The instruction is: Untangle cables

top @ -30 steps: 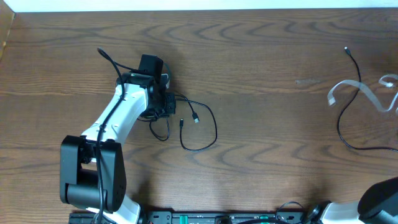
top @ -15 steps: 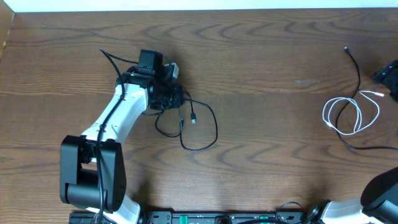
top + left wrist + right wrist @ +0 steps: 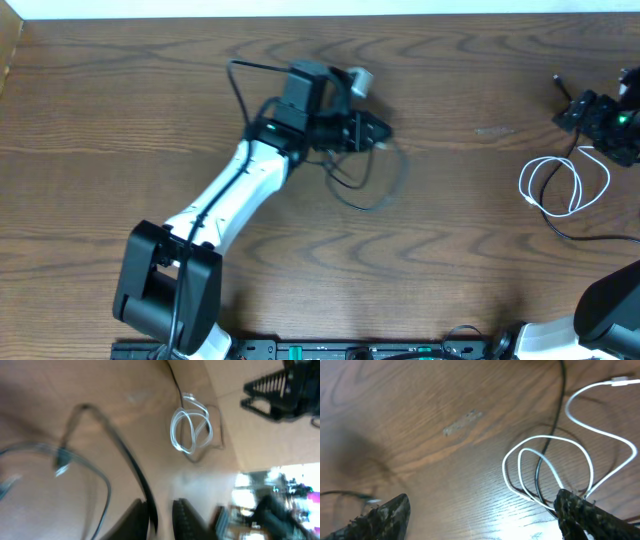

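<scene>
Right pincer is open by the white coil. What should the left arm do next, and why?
Probably open the left pincer wide and lift away: the black cable runs between its fingers, and its loop lies well clear of the white cable.

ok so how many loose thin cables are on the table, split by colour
black cables: 2, one mid-table, one near the right edge
white cables: 1, coiled near the right edge
total: 3
</scene>
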Controlling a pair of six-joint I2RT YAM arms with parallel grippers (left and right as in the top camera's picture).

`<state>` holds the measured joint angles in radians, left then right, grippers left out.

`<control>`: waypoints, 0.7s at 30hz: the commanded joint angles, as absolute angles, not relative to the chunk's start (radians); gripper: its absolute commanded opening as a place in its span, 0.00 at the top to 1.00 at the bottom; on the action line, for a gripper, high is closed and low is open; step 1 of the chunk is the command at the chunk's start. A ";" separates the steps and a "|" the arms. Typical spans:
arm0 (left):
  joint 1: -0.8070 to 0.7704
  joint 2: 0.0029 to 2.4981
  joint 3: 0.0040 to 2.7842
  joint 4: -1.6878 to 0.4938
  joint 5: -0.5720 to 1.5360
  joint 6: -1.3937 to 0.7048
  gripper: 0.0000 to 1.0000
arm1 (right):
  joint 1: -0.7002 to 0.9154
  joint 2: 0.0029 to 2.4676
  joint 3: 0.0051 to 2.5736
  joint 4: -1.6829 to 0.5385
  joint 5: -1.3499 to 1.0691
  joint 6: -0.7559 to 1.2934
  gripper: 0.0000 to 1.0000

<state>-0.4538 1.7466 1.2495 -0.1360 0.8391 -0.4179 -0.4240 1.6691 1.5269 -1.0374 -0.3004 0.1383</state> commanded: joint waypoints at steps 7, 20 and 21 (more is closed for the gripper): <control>-0.397 1.722 1.264 -0.379 0.753 -0.241 0.12 | -0.324 1.672 1.537 -1.058 -0.315 0.043 0.05; -0.271 1.603 1.264 -0.780 0.146 -0.191 0.09 | -0.074 1.672 1.534 -1.145 -0.314 0.028 0.05; -0.263 1.600 1.264 -0.800 0.134 -0.191 0.10 | -0.049 1.672 1.531 -1.146 -0.313 0.028 0.06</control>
<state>-0.2882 1.6253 1.2514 -0.7639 0.2867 -0.2104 -0.1120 1.6691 1.5269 -1.1389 -0.3012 0.0441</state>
